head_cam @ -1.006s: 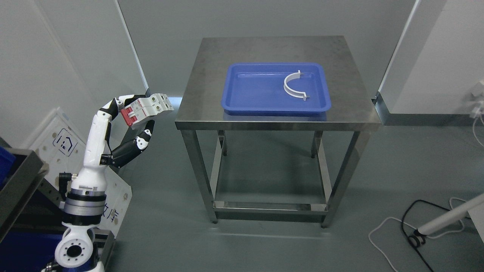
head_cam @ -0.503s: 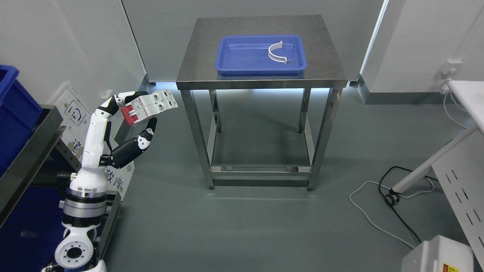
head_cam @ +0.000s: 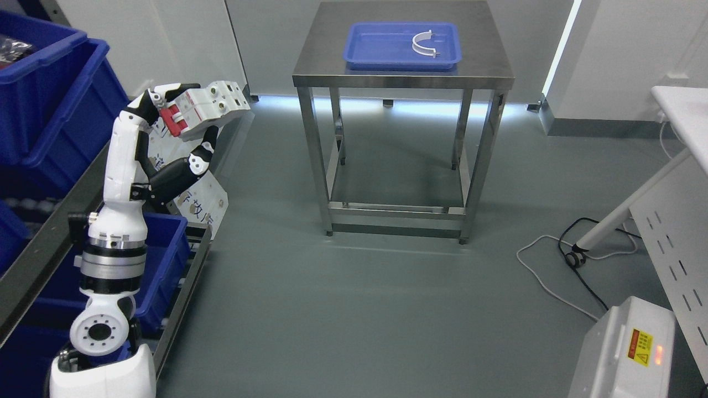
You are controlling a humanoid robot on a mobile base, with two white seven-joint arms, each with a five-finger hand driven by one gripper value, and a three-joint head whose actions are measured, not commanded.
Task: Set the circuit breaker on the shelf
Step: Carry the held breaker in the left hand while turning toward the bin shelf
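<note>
My left hand [head_cam: 185,119] is shut on a white circuit breaker [head_cam: 207,108] with a red switch lever, held in the air at the upper left, tilted. The shelf [head_cam: 61,215] is a dark metal rack along the left edge, carrying blue bins [head_cam: 52,94] above and another blue bin [head_cam: 160,260] lower down. The breaker hangs just right of the upper bins, apart from them. My right arm is out of view.
A steel table [head_cam: 404,72] stands at the top centre with a blue tray [head_cam: 365,52] holding a white curved clip [head_cam: 423,45]. A white perforated panel [head_cam: 202,202] leans by the shelf. Cables [head_cam: 575,260], a white table leg and a grey box [head_cam: 625,354] lie right.
The whole view has shifted as the camera backed away and turned left: the table looks smaller and farther, and the shelf with blue bins has come into view. My left hand still holds the breaker.
</note>
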